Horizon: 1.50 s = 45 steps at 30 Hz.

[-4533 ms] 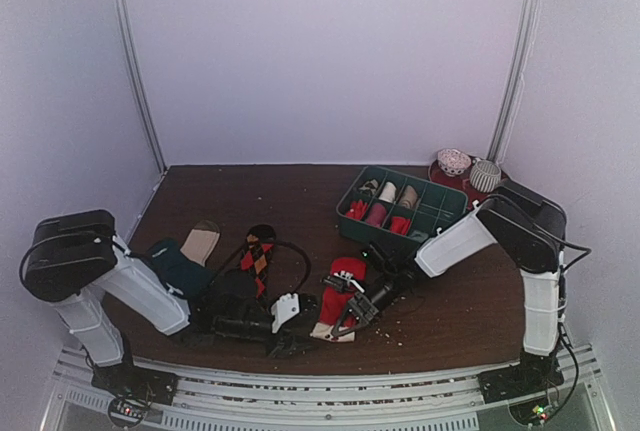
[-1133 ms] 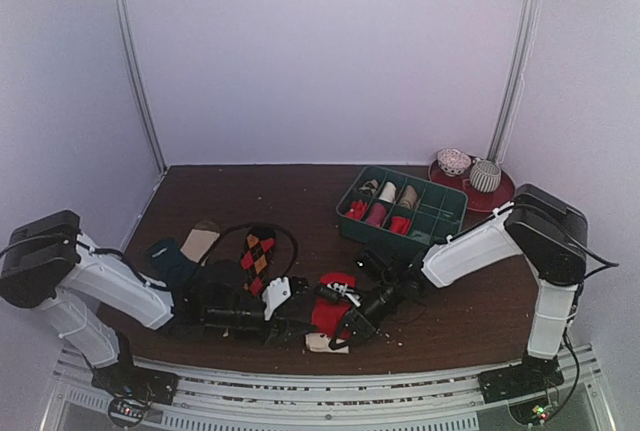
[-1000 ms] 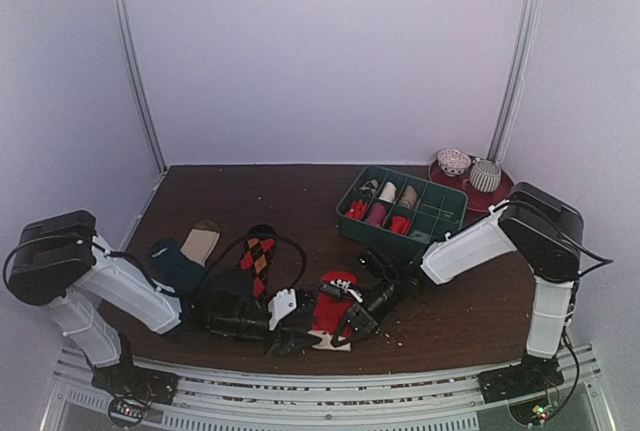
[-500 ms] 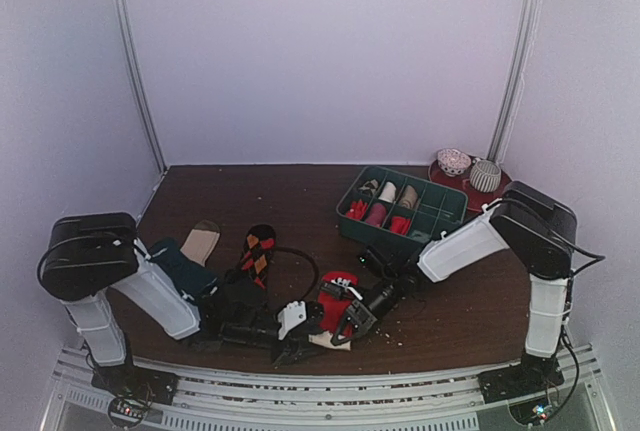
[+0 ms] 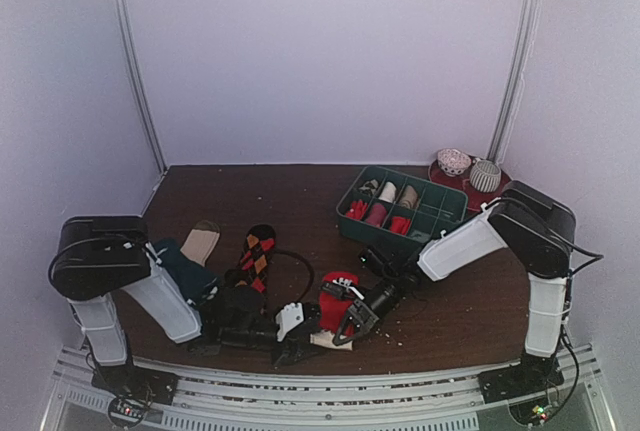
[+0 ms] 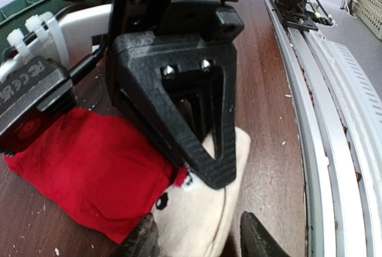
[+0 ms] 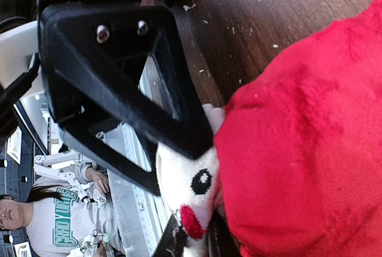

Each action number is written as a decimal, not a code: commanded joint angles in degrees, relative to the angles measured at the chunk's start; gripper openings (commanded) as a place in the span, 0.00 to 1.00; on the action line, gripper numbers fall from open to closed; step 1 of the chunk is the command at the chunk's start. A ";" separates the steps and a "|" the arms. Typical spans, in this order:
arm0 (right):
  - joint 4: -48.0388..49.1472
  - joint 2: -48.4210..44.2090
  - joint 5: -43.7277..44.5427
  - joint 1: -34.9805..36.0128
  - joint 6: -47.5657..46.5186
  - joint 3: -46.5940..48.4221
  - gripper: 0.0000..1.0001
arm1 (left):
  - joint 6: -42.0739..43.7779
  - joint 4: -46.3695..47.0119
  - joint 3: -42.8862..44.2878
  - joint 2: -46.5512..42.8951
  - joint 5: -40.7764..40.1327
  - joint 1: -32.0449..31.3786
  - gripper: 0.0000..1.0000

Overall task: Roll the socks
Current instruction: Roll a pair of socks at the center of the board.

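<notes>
Green compartment tray [image 5: 355, 226], red plate [image 5: 468, 195]

Dark table [image 5: 290, 196] bears socks [image 5: 256, 251], green organizer [image 5: 375, 234], red plate [image 5: 462, 188].

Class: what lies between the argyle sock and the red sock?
In the top view, a loop of black cable arcs between the argyle sock and the red sock.

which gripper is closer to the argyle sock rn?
Left, narrowly. Left gripper sits at the red sock's cuff on the argyle sock's side; right gripper pinches that cuff from the far side.
</notes>
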 commanded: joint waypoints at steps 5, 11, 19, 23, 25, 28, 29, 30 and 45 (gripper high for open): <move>-4.95 2.26 3.82 -0.05 -1.18 -0.54 0.08 | 0.51 3.62 -3.55 -3.72 -3.70 -0.10 0.50; -4.73 2.17 3.77 -0.10 -0.89 -0.48 0.08 | 0.91 4.53 -2.38 -1.94 -1.79 -0.10 0.49; -4.74 2.43 3.93 -0.10 -0.66 -0.58 0.08 | 1.04 6.03 -1.52 -1.33 -0.60 -0.10 0.50; -4.53 2.26 3.92 -0.09 -0.48 -0.73 0.08 | 0.88 5.49 0.27 1.77 1.83 -0.10 0.49; -4.26 2.34 3.86 -0.07 -0.21 -0.87 0.08 | 0.56 5.35 0.70 2.82 2.34 -0.10 0.48; -3.94 2.21 3.87 -0.02 -0.08 -1.16 0.08 | 0.30 2.47 1.65 3.81 2.10 -0.10 0.40; -3.94 2.10 3.82 -0.01 -0.08 -1.28 0.08 | 0.08 1.64 1.86 3.97 1.88 -0.10 0.37; -4.00 2.05 3.83 -0.09 -0.10 -1.25 0.08 | -0.10 1.07 1.87 4.02 1.65 -0.10 0.32; 1.03 -10.06 11.01 -1.24 -2.45 -3.04 0.37 | -13.88 -27.86 7.01 1.02 3.86 3.08 0.00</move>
